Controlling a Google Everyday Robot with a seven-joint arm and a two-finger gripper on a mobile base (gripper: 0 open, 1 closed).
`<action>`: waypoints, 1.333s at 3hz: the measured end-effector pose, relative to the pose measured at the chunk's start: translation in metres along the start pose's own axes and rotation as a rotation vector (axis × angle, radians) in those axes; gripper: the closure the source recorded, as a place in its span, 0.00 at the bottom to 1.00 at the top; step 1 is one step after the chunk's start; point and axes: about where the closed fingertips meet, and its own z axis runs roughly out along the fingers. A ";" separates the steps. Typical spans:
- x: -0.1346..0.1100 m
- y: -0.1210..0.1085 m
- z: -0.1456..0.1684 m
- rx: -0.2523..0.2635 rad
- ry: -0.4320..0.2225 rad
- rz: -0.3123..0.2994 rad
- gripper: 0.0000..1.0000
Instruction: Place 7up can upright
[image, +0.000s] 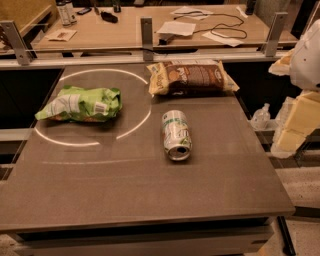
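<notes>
The 7up can (176, 135) lies on its side near the middle of the grey table (125, 185). Its label is white and green, and its silver top with the opening faces the front edge. My gripper (295, 122) shows as pale white and yellow parts at the right edge of the view. It is off the table, well to the right of the can, and touches nothing.
A crinkled green snack bag (80, 104) lies at the left, inside a white circle mark. A brown snack bag (192, 76) lies behind the can. A rail with metal posts (146, 32) and a cluttered desk (100, 30) stand behind the table.
</notes>
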 end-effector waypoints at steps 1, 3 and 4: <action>0.000 0.000 0.000 0.000 0.000 0.000 0.00; -0.003 0.000 0.004 -0.022 0.017 -0.125 0.00; -0.007 0.005 0.015 -0.072 0.113 -0.361 0.00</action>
